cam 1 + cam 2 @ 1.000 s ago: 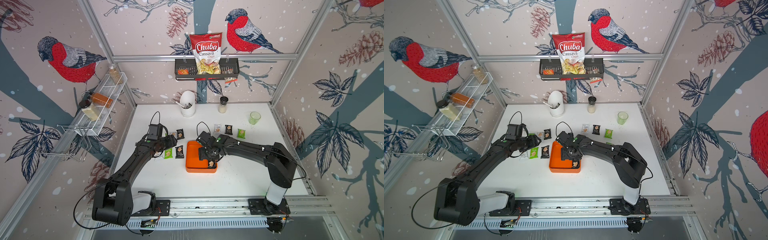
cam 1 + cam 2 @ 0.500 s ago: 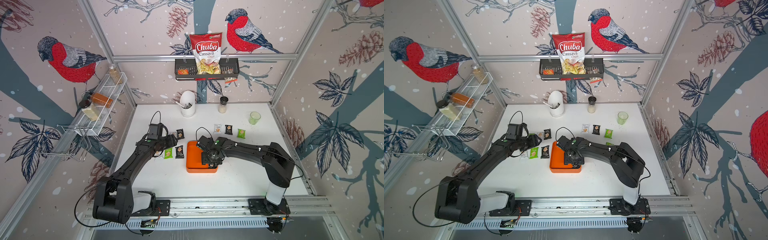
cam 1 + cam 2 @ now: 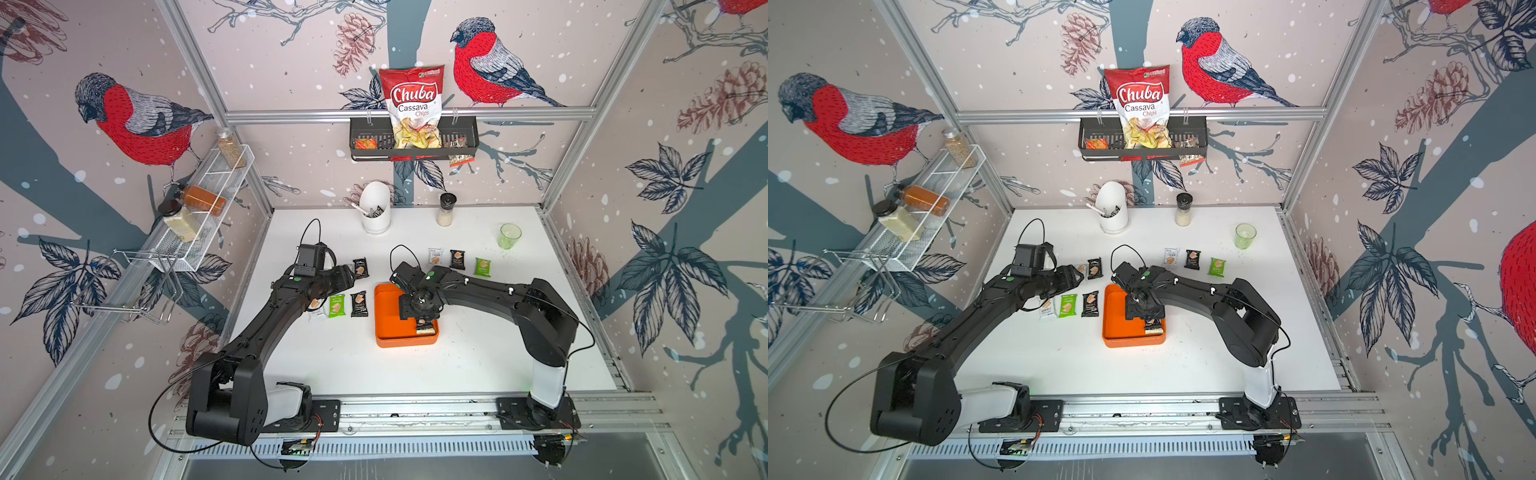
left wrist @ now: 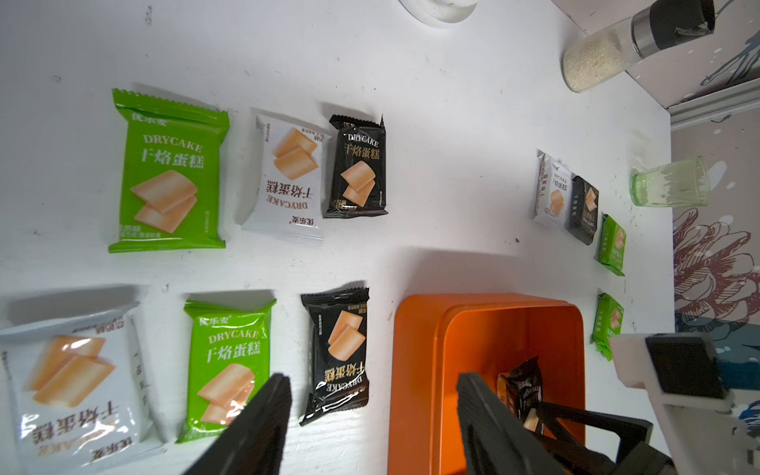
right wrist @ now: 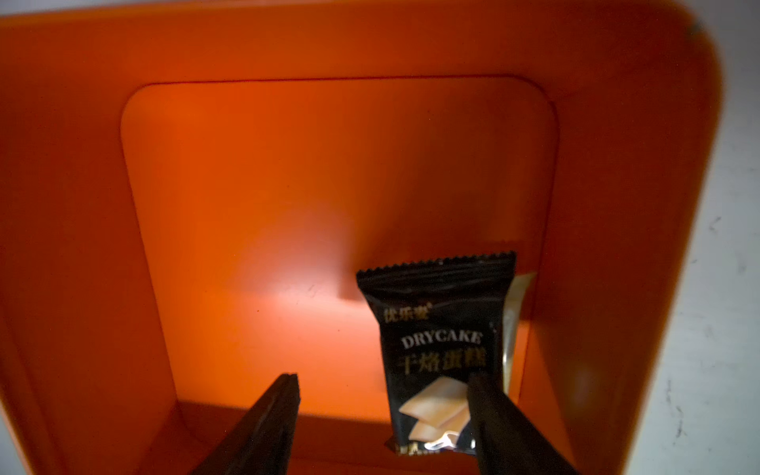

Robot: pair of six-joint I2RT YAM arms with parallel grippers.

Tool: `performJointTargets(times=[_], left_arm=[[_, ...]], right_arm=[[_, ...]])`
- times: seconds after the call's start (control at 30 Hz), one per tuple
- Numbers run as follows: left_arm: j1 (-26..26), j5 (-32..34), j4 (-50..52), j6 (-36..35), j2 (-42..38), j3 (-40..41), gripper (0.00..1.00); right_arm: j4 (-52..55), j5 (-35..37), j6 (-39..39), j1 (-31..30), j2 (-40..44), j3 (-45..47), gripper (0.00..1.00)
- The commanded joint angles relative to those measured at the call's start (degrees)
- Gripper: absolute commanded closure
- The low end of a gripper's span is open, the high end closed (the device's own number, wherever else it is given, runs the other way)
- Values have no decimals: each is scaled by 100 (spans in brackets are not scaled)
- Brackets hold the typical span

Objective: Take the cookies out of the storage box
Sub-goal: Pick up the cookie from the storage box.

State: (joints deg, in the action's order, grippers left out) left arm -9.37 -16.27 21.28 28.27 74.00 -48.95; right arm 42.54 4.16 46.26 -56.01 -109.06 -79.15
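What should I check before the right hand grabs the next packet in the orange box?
1. The right hand is open: ok.
2. The black packet is centred in that hand: not ok, it lies to one side.
3. Only one packet is there: not ok, a pale packet peeks from behind it.
4. The box sits flat on the table: ok.
5. The left hand is open and outside the box: ok.

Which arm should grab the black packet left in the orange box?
Right. The right claw is open inside the box, with the black packet by one finger. The left claw hangs outside the box, over packets lying on the table.
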Motion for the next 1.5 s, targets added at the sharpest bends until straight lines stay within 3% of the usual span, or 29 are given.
performJointTargets(times=[0.0, 0.2, 0.6, 1.47], left_arm=[[20, 10, -82, -41, 40, -59, 32], [18, -82, -108, -14, 148, -86, 32], [13, -138, 10, -69, 204, -185, 32], [14, -83, 127, -137, 72, -150, 32]], right_arm=[[192, 257, -124, -18, -13, -56, 29], [537, 622, -22, 28, 78, -143, 28], [374, 509, -99, 82, -122, -17, 30], [116, 426, -175, 139, -347, -8, 48]])
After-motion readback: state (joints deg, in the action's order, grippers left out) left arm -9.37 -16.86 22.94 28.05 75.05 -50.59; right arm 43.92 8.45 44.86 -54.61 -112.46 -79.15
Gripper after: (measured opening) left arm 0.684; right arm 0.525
